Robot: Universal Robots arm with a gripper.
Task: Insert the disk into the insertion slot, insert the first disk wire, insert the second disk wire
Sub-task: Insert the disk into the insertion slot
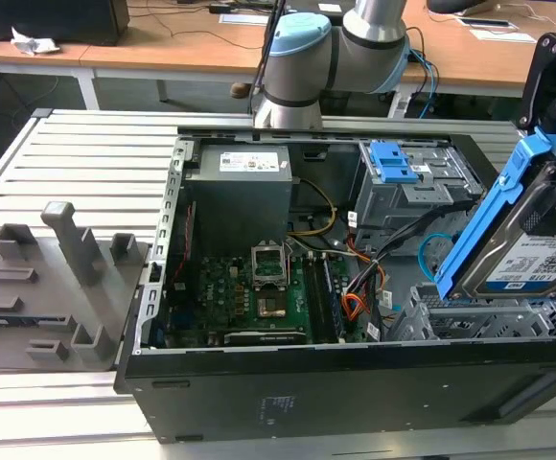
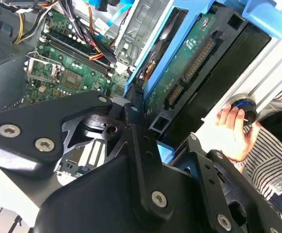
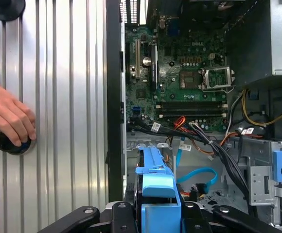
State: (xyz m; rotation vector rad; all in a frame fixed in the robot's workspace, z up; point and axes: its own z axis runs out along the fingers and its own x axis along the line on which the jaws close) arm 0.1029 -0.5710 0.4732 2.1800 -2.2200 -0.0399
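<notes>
Across the ribbed aluminium worktop (image 1: 86,134) lies an open-sided black computer case (image 1: 288,402), spreading in the exterior view from the centre out toward four o'clock. Inside it, a grey steel power supply (image 1: 240,196) with a white printed label sits toward eleven o'clock, next to a green motherboard (image 1: 249,292) near the middle. A taller grey cage (image 1: 422,192) with a blue latch stands at two o'clock.

At three o'clock the disk (image 1: 532,249) hangs tilted. It is a silver rectangular drive with a white barcode label, the print too small to read, framed in a bright blue plastic caddy. The second wrist view shows its underside, a green circuit board with black connectors. The black fingers (image 2: 143,150) are clamped on the caddy.

Just beneath, at four o'clock, is the insertion slot (image 1: 479,321) — a low silver cage of perforated sheet metal. The disk's lower end is at its rim; I cannot tell whether they touch.

The second disk wire (image 1: 429,251), a thin light blue flat cable, curls in a loop between the taller cage and the disk. The first disk wire (image 1: 355,307) — orange, red and black strands — lies loose beside the motherboard, just off centre toward four o'clock.
</notes>
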